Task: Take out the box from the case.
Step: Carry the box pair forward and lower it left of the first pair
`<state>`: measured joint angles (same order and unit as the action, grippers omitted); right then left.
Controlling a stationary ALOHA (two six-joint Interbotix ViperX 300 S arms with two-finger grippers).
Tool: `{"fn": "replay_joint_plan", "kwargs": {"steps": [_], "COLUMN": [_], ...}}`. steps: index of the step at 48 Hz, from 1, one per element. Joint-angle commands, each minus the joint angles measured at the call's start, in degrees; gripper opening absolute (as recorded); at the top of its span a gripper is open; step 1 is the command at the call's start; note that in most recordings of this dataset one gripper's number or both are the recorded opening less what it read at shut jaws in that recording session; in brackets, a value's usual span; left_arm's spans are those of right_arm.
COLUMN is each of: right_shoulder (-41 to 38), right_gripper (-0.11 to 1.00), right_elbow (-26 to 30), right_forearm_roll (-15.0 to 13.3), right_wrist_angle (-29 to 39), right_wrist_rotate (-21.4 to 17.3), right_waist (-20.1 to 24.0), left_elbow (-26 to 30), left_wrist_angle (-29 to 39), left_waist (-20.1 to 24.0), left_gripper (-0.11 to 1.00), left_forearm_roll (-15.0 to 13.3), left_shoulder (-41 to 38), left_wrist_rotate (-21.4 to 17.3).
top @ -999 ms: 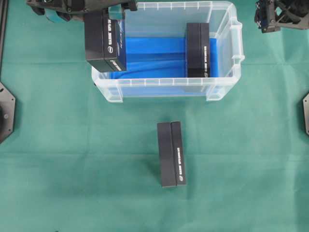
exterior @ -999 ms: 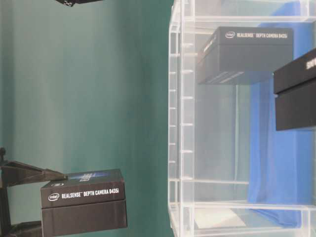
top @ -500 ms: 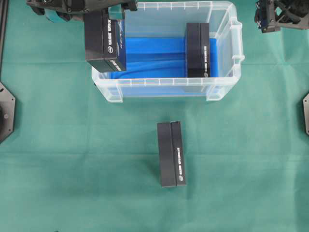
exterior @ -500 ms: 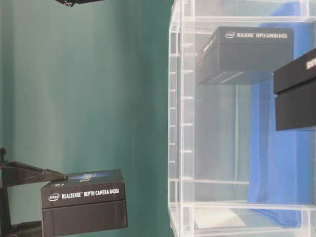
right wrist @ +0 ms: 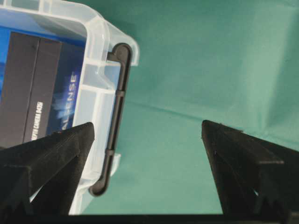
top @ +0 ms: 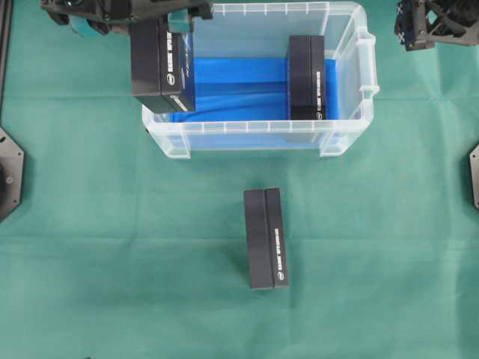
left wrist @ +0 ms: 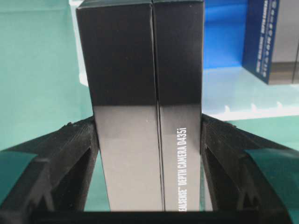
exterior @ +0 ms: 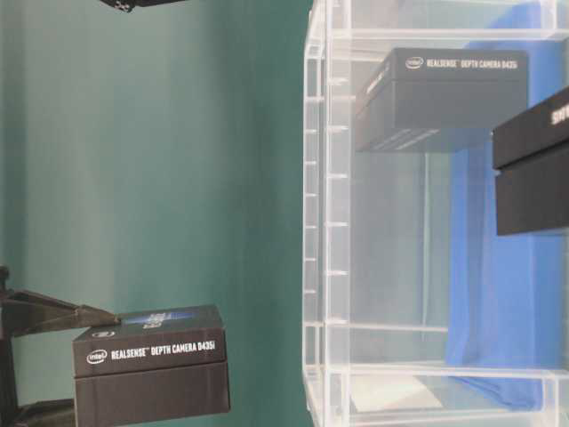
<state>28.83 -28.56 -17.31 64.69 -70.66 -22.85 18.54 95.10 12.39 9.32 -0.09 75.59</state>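
The case point(top: 254, 136) is a clear plastic bin with a blue lining, standing at the back of the green cloth. My left gripper point(top: 159, 22) is shut on a black box point(top: 161, 66), which hangs raised over the case's left end. In the left wrist view the two fingers point(left wrist: 74, 154) press the box point(left wrist: 145, 70) from both sides, with my left gripper point(left wrist: 148, 154) centred on it. A second black box point(top: 307, 77) stands inside the case at its right end. My right gripper point(top: 419, 26) is open beside the case's right handle point(right wrist: 119, 93), and my right gripper point(right wrist: 147, 135) holds nothing.
A third black box point(top: 266, 238) lies on the cloth in front of the case; it is also seen at the right edge of the table-level view point(exterior: 151, 365). Black fixtures sit at the left point(top: 9, 176) and right table edges.
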Motion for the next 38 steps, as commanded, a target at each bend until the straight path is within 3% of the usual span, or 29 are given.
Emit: {"fn": "replay_joint_plan", "kwargs": {"steps": [1,12,38], "right_shoulder": [0.7,0.7,0.7], "right_gripper": [0.94,0.94,0.94], "right_elbow": [0.8,0.7,0.7], "right_forearm_roll": [-0.3,-0.2,-0.2], "right_wrist_angle": [-0.3,-0.3,-0.3], "right_wrist_rotate": [-0.1,-0.1,1.7], "right_waist": [-0.1,-0.1,-0.1], "left_elbow": [1.2,0.5,-2.9], "left_wrist_angle": [0.0,0.1,-0.1], "left_waist": [-1.2,-4.6,-19.2], "left_gripper": [0.61,0.61,0.61], "left_forearm_roll": [0.2,0.2,0.6], "left_shoulder": [1.8,2.1,3.2], "left_wrist_rotate": [0.4,3.6,19.3]}}
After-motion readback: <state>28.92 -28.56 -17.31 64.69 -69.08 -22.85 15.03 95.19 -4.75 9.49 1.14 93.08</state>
